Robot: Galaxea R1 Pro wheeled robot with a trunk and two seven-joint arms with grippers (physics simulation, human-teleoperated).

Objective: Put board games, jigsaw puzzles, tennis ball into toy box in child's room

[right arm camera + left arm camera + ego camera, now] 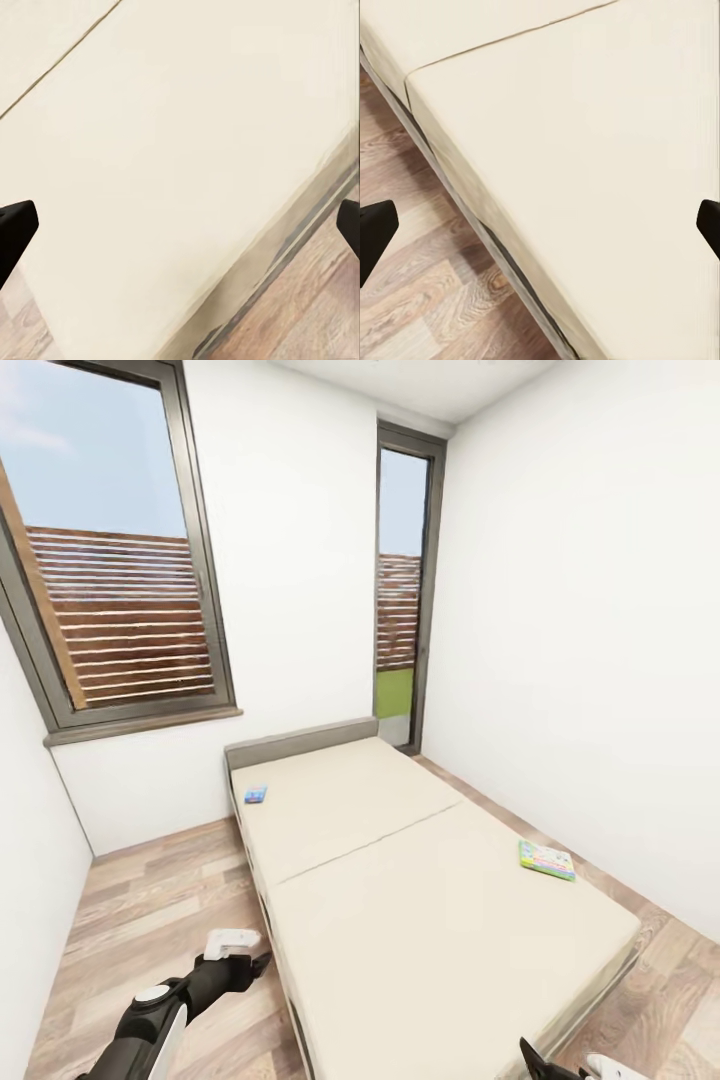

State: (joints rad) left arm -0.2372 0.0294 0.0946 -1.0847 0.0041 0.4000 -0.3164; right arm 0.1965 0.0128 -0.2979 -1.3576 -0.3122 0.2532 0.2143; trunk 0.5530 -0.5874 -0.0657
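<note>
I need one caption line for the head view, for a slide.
Head view: wide beige bed with a small blue board game near its grey headboard and a green-edged board game at its right edge.

A small home bedroom: a wide low beige-mattressed bed [420, 900] with grey headboard, wood-plank floor [150, 900], white walls, tall dark-framed windows [110, 560].

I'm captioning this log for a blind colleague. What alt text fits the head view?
A beige bed with a grey headboard fills a small white room, with two board games lying flat on it: a blue one near the headboard's left corner and a green-edged one at the right edge. Two windows and wood flooring surround it; the left arm reaches in low.
</note>
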